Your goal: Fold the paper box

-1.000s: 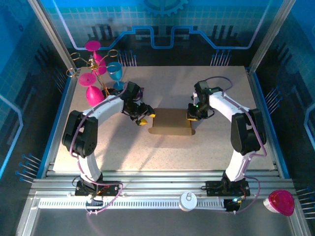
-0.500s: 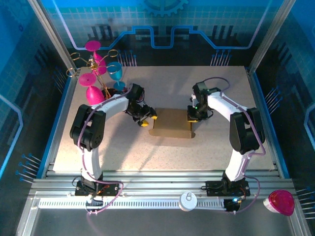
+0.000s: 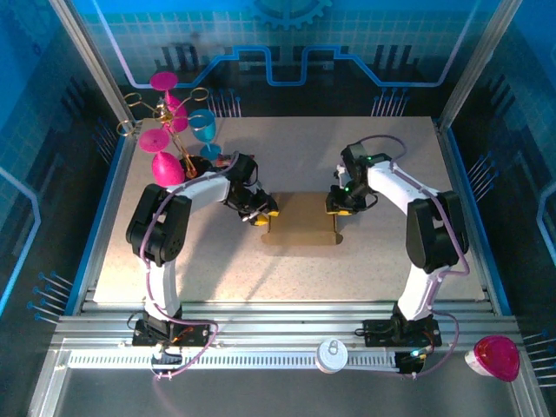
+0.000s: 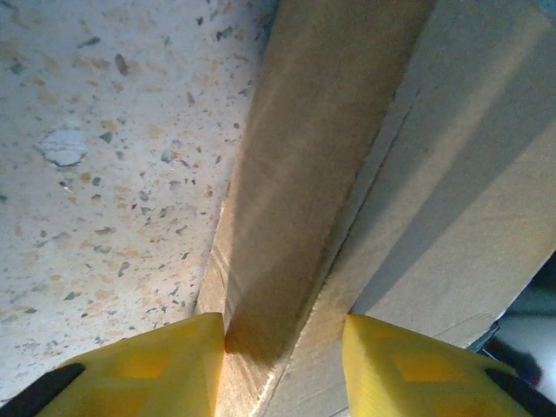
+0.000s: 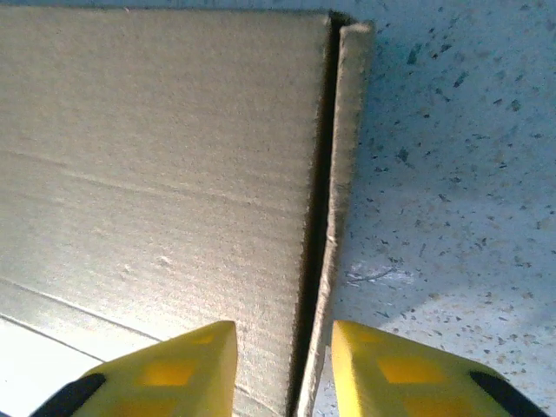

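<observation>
top external | speckled table (image 3: 373,261), blue walls (image 3: 365,35) | left hand (image 3: 265,215) astride paper box (image 3: 300,228) flap, grip unclear | right hand (image 3: 337,207) released

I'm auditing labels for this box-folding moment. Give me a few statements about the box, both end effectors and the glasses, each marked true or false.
1. The paper box lies flat between the left end effector and the right end effector. True.
2. The left end effector's fingers stand on either side of a raised cardboard flap. True.
3. The right end effector hangs over the middle of the box lid. False: it is at the box's right edge, with a thin side flap between its fingers.
4. The glasses stand at the table's near right corner. False: the rack of pink and blue glasses is at the far left corner of the table.
</observation>
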Motion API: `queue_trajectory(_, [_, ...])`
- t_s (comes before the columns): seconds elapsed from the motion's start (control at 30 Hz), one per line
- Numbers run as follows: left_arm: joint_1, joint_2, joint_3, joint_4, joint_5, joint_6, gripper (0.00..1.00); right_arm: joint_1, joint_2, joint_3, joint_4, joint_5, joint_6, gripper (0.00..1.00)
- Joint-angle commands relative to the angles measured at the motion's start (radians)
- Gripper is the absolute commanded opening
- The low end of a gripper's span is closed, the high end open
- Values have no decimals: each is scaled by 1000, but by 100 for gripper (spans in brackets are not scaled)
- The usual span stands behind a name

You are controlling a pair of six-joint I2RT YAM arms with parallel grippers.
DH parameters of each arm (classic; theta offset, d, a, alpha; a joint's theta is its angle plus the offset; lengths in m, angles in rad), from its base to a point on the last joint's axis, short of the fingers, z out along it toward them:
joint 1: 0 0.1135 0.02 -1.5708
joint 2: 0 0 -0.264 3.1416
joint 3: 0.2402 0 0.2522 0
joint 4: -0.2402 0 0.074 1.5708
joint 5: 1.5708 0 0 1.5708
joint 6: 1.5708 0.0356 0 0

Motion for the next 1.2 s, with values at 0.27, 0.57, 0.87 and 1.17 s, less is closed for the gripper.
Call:
queue_trajectory(0.27, [48,-38,-139,92,63,78,34,-220,-109,-238,311,-449,33,57])
queue_trajectory(0.57, [93,-59,-212,129,93,115,27,-216,24,-287,497,-648,107,62])
queue_trajectory(0.87, [103,-62,-243,156,86,113,24,-153,150,-249,542,-765,124,65])
queue_trajectory(1.17, [106,-71,-262,196,94,87,23,-80,143,-260,654,-805,219,65])
